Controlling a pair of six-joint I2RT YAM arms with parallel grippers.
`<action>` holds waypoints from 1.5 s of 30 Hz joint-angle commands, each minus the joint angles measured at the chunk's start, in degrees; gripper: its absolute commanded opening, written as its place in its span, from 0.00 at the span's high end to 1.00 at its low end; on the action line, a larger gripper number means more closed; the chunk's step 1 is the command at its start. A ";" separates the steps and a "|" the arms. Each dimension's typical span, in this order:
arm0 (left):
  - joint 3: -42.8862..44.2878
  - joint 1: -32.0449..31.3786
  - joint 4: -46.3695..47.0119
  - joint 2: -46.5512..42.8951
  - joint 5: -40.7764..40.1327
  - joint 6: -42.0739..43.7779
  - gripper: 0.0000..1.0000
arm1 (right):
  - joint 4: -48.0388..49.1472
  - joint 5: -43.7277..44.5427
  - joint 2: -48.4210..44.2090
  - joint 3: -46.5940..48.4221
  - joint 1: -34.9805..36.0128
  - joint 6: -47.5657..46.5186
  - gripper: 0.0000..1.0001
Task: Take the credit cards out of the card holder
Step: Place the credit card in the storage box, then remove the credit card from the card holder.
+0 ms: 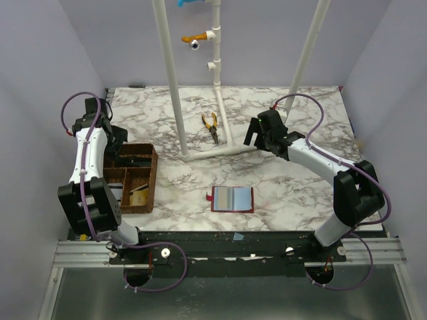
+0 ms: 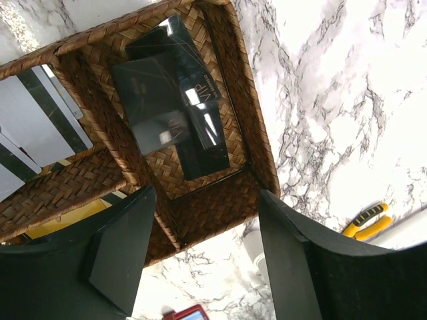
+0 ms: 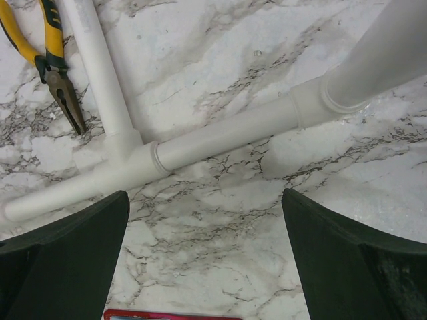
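Note:
The red card holder lies open and flat on the marble table near the front middle, its pale blue-grey panels facing up. Its red edge shows at the bottom of the left wrist view and of the right wrist view. My left gripper is open and empty above the far end of the brown woven tray. Black cards lie in the tray compartment under it, grey-striped cards in another. My right gripper is open and empty, hovering above the white pipe base, well behind the holder.
A white pipe frame stands mid-table, with uprights rising from it; its T-joint shows in the right wrist view. Yellow-handled pliers lie beside it. Grey walls close in both sides.

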 commanded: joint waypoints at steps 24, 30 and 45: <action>-12.51 -19.06 2.36 -19.89 4.51 13.85 0.27 | -7.87 -2.72 -1.98 0.27 4.99 6.09 0.00; -19.41 -28.35 6.65 -24.34 9.63 16.71 0.28 | -7.31 -0.48 -4.94 -3.45 10.09 8.17 0.00; -30.69 -45.11 19.90 -27.01 19.95 23.80 0.28 | -4.49 6.95 -10.81 -14.60 24.39 16.56 0.00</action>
